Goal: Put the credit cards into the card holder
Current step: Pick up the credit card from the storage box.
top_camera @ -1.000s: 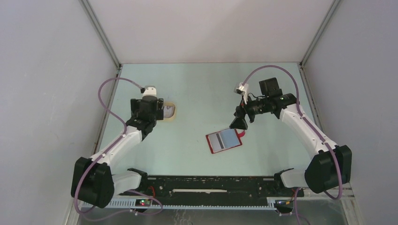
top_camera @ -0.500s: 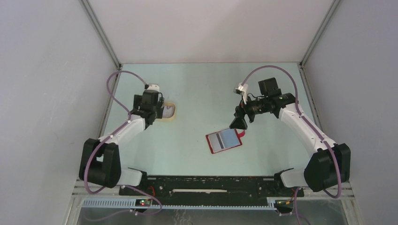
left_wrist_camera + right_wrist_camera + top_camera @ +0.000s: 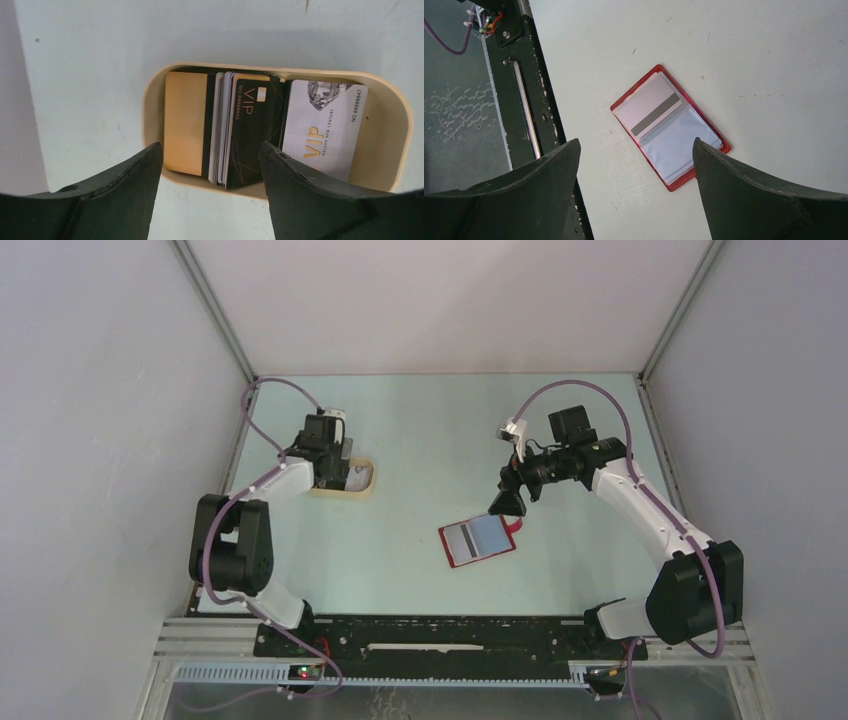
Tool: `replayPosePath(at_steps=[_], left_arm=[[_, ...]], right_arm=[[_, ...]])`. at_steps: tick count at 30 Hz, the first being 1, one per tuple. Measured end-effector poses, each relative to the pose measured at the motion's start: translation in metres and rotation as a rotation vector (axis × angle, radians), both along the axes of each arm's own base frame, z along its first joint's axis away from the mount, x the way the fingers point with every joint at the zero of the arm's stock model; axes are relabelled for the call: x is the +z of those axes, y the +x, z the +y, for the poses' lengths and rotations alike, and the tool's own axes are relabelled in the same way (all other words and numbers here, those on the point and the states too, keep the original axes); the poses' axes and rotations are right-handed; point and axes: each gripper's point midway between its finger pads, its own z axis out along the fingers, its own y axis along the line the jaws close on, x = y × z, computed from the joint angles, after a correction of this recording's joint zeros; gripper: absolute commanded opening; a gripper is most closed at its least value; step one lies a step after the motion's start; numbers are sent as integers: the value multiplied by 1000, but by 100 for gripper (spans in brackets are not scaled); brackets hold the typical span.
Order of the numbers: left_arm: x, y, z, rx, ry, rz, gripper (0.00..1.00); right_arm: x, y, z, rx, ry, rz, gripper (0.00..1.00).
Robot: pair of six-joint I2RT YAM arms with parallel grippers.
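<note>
The credit cards stand packed in a tan oval tray [image 3: 395, 110]: a golden one [image 3: 186, 122], several thin pale ones on edge [image 3: 222, 130], a black VIP card [image 3: 255, 130] and a white VIP card [image 3: 322, 127]. My left gripper [image 3: 210, 150] hovers open just over the tray's near rim, nothing between its fingers; from above it [image 3: 330, 468] covers part of the tray [image 3: 365, 483]. The card holder [image 3: 478, 541] lies open and flat, red-edged, with a grey-striped card [image 3: 651, 112] in one half. My right gripper [image 3: 636, 142] hangs open above it, empty.
A black rail [image 3: 450, 635] runs along the near edge of the table and shows beside the holder in the right wrist view [image 3: 524, 100]. Grey walls close in the left, right and back. Purple cables loop over both arms.
The left arm has come down over the tray, its elbow swinging forward and away from the left wall. The right arm and the card holder have not moved.
</note>
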Motion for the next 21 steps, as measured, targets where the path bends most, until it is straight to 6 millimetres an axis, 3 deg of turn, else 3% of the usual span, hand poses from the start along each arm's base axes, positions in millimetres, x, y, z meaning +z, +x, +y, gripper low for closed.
replayPosePath(at_steps=[7,21], left_arm=[[-19,0,-4,-27,-4,85,68],[-31,-1,-4,-31,0,124,57]], right_arm=[[-1,0,0,2,0,-1,92],[-1,0,1,10,3,-3,92]])
